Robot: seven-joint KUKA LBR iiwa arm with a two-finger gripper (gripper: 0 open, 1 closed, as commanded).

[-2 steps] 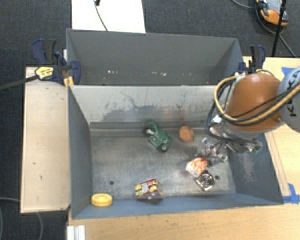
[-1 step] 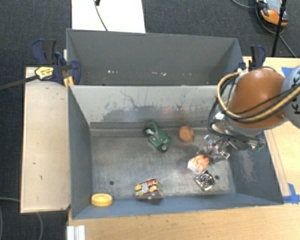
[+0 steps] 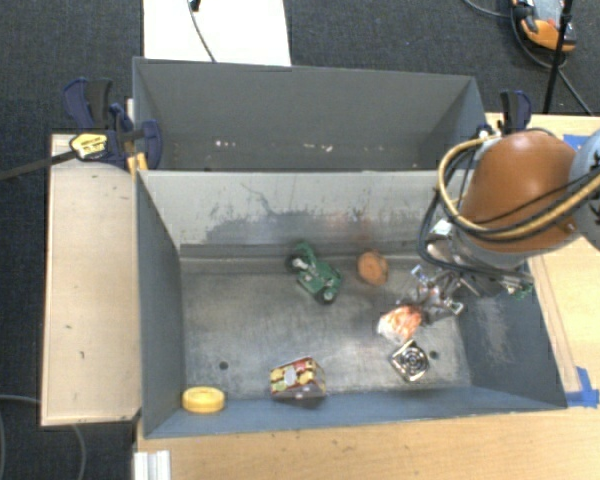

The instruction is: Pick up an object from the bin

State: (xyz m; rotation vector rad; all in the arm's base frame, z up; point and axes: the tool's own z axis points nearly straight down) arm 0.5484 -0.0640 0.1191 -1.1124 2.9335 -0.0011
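**Pincer low at the bin's right side**

The pincer (image 3: 432,296) is hovering at the right of the grey bin (image 3: 240,313), just beside an orange-and-white crumpled wrapper (image 3: 401,321); whether it is open or closed cannot be told. A black-and-white square piece (image 3: 411,360) is lying just in front of the wrapper (nearly touching it), while a brown ball (image 3: 372,267) and a green toy car (image 3: 315,274) are sitting farther left

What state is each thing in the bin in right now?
Wrapper, crumpled, lying at right.
Gripper, down beside the wrapper.
Green car, loose, near the back.
Brown ball, loose, apart from the car.
Square piece, flat, beside the wrapper.
Packet, lying at the front.
Yellow cap, flat, front left corner.
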